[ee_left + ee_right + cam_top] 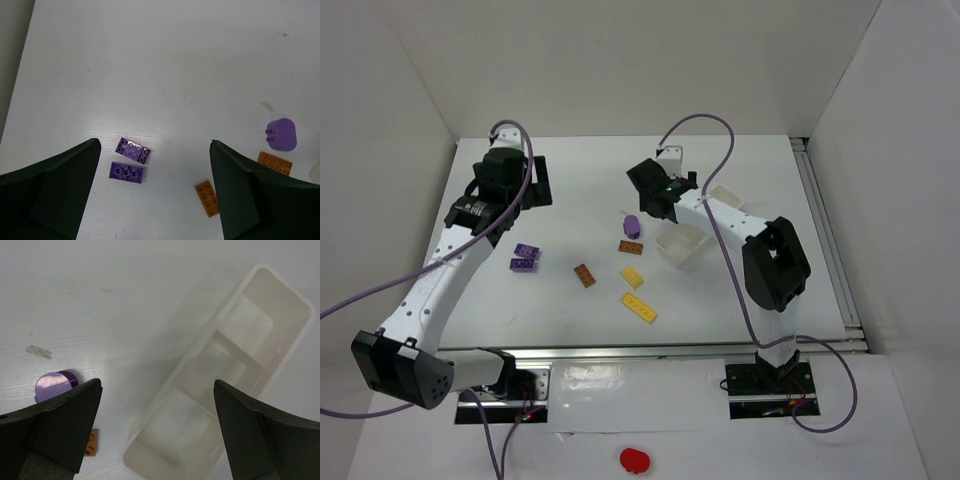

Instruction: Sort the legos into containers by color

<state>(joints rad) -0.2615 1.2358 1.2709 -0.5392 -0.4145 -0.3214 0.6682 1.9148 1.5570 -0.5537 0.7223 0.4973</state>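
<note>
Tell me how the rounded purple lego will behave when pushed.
The rounded purple lego seems to stand on edge, studs sideways, so it probably topples. Its glossy face suggests hard, slippery plastic. Being small, likely light.

White table with a scrap of tape on it; small red object past its near edge

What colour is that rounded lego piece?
The rounded lego is purple; left wrist view shows it best.
</note>
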